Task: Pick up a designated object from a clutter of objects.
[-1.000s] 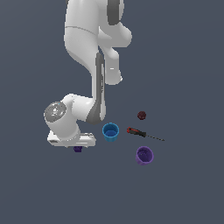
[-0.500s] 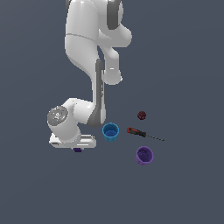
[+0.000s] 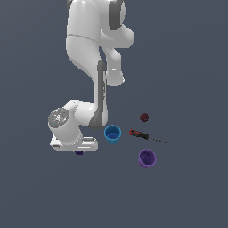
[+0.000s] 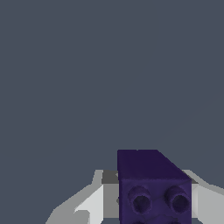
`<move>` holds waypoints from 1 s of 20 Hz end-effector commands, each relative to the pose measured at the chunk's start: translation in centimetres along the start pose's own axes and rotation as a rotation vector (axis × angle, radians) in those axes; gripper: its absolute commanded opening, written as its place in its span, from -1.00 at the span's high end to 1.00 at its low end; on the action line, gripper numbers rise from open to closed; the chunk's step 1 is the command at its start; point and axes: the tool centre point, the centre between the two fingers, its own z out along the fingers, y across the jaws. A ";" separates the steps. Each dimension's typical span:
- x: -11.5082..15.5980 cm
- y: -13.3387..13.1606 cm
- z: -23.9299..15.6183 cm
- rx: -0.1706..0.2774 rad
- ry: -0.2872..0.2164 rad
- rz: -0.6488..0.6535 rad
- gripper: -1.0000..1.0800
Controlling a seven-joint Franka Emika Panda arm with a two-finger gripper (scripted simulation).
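The designated object, a tiny dark purple knobbly block [image 3: 79, 152], lies on the floor at the exterior view's left, apart from the rest of the clutter. My gripper [image 3: 78, 149] is down low right over it, and the white hand hides most of the block. In the wrist view the block [image 4: 153, 183] fills the space between my two fingers [image 4: 87, 205]. One finger is right against it, and so is the other. The gripper [image 4: 148, 205] is closed on the block.
A blue cup [image 3: 112, 134] stands just beside the hand toward the exterior view's right. Further right lie a red-handled screwdriver [image 3: 146, 136], a dark red lump [image 3: 144, 117] and a purple cup [image 3: 147, 158]. The arm's base [image 3: 95, 40] rises behind.
The hand has sunk lower over the purple block, which now shows less beneath it. The cups, screwdriver and lump have not moved.
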 end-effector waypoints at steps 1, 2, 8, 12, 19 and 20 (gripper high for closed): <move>0.0 -0.1 -0.1 0.000 0.000 0.000 1.00; -0.1 -0.3 -0.3 0.000 0.000 0.000 1.00; -0.7 -1.9 -1.6 0.000 0.000 0.000 1.00; -1.4 -3.8 -3.3 0.000 0.000 0.000 1.00; -3.3 -9.0 -7.7 0.000 0.001 -0.001 1.00; -3.6 -9.9 -8.4 0.000 0.001 -0.001 1.00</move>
